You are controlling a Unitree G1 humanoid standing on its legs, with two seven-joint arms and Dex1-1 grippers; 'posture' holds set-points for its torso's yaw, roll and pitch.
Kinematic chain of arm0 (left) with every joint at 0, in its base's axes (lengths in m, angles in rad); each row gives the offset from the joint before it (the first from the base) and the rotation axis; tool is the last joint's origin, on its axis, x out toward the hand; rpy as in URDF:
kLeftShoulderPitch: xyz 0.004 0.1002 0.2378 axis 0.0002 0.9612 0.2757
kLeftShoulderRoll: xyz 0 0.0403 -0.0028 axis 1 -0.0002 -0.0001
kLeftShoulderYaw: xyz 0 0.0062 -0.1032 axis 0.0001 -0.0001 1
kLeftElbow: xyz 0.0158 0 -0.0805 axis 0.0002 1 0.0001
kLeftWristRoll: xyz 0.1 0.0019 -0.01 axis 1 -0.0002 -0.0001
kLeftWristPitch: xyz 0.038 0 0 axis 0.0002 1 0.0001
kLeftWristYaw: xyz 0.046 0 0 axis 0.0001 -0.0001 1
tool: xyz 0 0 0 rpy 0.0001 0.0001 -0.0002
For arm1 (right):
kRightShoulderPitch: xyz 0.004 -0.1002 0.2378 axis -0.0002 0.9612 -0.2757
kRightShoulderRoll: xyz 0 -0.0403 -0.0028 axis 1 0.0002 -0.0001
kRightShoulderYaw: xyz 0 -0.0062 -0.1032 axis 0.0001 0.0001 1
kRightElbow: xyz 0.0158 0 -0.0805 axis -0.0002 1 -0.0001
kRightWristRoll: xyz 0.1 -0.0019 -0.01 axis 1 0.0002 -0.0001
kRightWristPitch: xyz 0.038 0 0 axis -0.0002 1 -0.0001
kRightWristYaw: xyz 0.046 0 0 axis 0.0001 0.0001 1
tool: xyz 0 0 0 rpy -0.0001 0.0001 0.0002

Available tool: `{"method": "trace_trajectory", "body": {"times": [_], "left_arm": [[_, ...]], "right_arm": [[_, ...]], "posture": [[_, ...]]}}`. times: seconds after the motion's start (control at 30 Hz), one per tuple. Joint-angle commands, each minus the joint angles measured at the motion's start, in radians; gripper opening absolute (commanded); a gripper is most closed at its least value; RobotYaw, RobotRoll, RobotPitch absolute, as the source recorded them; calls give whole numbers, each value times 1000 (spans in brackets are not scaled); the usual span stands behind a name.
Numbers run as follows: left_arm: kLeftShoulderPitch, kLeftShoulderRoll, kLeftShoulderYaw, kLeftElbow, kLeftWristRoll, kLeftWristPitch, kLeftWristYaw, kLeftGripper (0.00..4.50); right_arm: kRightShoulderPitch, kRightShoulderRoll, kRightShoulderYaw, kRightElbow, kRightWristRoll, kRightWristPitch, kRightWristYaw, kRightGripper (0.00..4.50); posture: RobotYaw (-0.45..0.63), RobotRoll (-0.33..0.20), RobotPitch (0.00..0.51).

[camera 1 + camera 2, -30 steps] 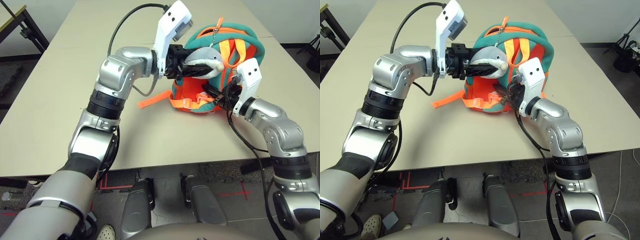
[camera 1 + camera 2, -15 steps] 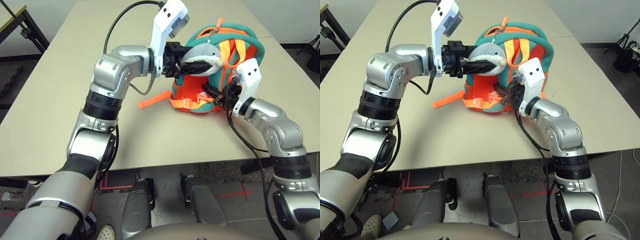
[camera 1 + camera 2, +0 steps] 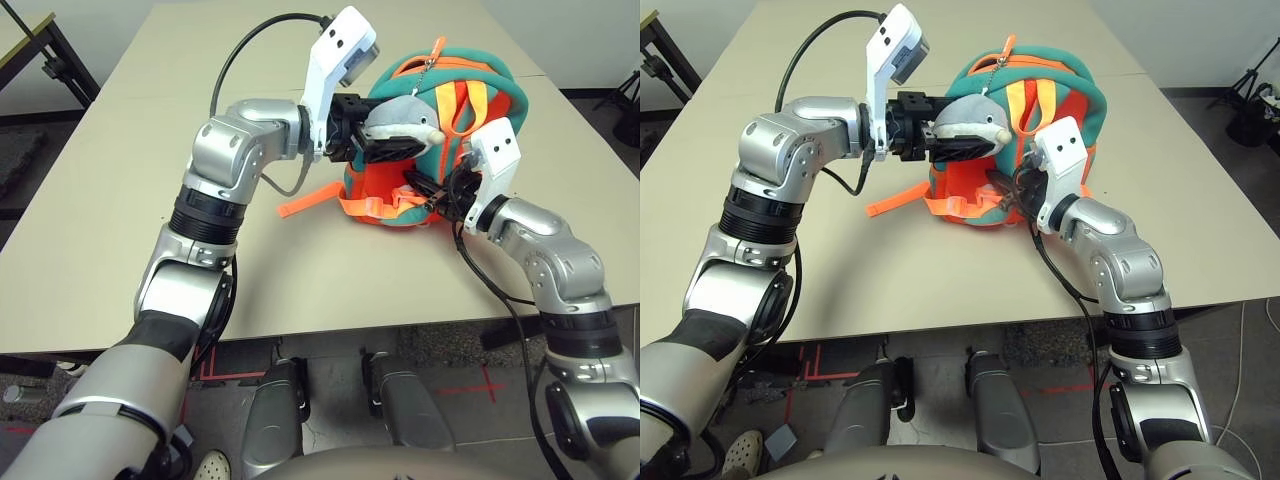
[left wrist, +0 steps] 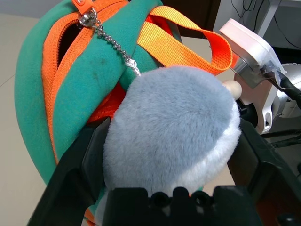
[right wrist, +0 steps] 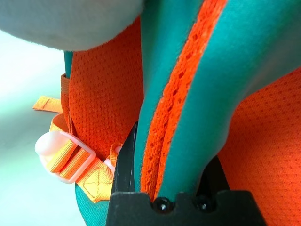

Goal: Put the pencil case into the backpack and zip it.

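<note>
The left pincer [image 4: 171,188] is closing again around the grey plush toy [image 3: 402,116]: a moment ago the black fingers [image 4: 77,174] were pinching it tight, and now they are standing wider, flanking the soft body with the toy still sitting between them. So the toy is being gripped afresh; I judge the left arm is renewing its hold for the zip work, though the zipper pull [image 4: 87,19] at the top of the backpack [image 3: 455,150] is not yet being touched.

The right pincer [image 5: 171,188] is clenching the teal-edged panel of the backpack just beside the toy, unchanged from a second ago and holding the bag steady. The backpack itself is resting in the same spot on the counter [image 3: 120,200].

The pencil case is not visible; whether it is already lying inside the backpack, I cannot tell.

The count: one backpack, one plush toy hanging from it on a bead chain [image 4: 113,44], two arms working at it, one loose orange strap [image 3: 310,198] trailing out from the backpack's base across the counter.
</note>
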Motion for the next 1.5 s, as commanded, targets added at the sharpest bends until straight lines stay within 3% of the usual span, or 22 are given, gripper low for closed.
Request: {"method": "trace_trajectory", "body": {"times": [0.03, 0.17, 0.23, 0.43, 0.6, 0.83, 1.0, 1.1, 1.33, 1.5], "left_arm": [[14, 2, -6, -3, 4, 1, -1, 3219], [12, 0, -2, -3, 2, 2, 0, 1652], [10, 0, 0, -3, 2, 0, 1, 1279], [-12, 3, 40, -1, -9, -3, 19, 1279], [-55, 47, 152, -26, -70, 48, 39, 1279], [-58, 199, 260, -69, -131, 135, 51, 1279], [57, 345, 263, -36, -103, 136, 46, 1279], [146, 394, 245, -14, -85, 119, 50, 1279], [259, 386, 192, 49, -38, 62, 63, 1279], [324, 328, 113, 155, 13, -23, 61, 1279]], "right_arm": [[20, -1, 24, 30, -15, 17, 5, 609], [18, 0, 26, 32, -16, 16, 5, 609], [18, 0, 27, 34, -17, 15, 6, 609], [19, 3, 29, 35, -19, 14, 6, 609], [20, 3, 31, 34, -21, 14, 6, 609], [27, 3, 32, 32, -21, 13, 6, 609], [15, 11, 40, 51, -26, 5, 11, 609], [7, 15, 46, 63, -28, 0, 16, 609], [-5, 18, 55, 79, -30, -9, 21, 609], [-8, 17, 55, 80, -30, -9, 22, 609]], "posture": [[-150, 0, 146], [-149, 0, 147], [-149, 0, 147], [-148, 0, 151], [-148, 0, 154], [-136, 0, 158], [-118, 0, 162], [-108, 0, 164], [-102, 0, 165], [-107, 0, 164]]}}
